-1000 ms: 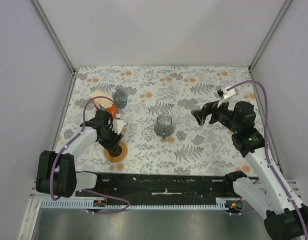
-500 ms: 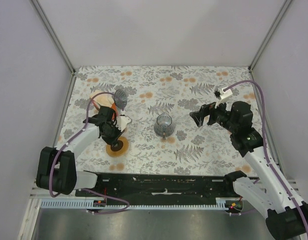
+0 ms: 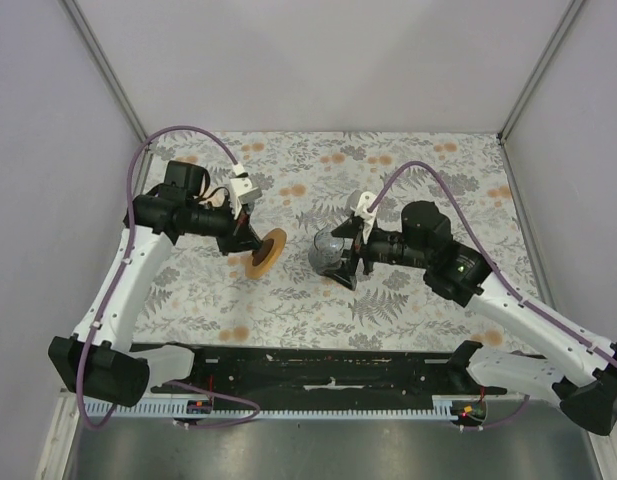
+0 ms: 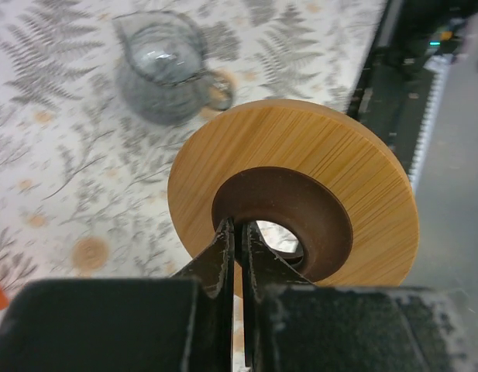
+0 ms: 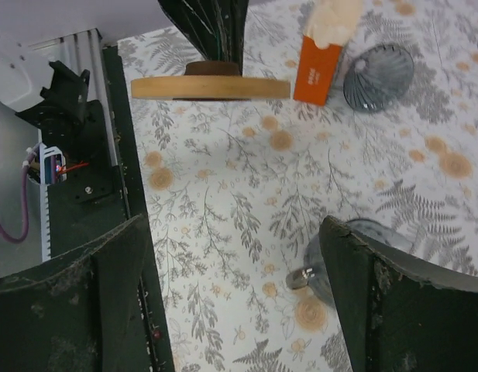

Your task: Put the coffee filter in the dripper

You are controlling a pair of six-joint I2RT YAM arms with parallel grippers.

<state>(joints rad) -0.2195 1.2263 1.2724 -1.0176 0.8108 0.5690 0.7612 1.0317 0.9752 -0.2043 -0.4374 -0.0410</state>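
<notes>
My left gripper [image 4: 240, 232] is shut on the inner rim of the flat amber-brown ring [image 4: 300, 178] and holds it on edge above the table, left of centre [image 3: 265, 252]. The right wrist view shows that ring [image 5: 211, 87] edge-on under the left fingers [image 5: 204, 27]. The dripper [image 5: 378, 76], a dark ribbed cone, lies on the cloth beside the orange packet [image 5: 322, 58]. My right gripper [image 3: 346, 255] stands open above the clear glass cup [image 3: 328, 248], with nothing between its fingers [image 5: 232, 232]. The coffee filter is the cream paper at the top of the orange packet.
The glass cup [image 4: 165, 70] stands mid-table with its handle [image 5: 300, 277] toward the near edge. The black base rail [image 5: 84, 155] runs along the table's near side. White walls close in the floral cloth [image 3: 408, 300] on three sides.
My left gripper shut on the ring, lifted it off the cloth and carried it right toward the centre. My right arm swung left, over the glass cup, still open.
</notes>
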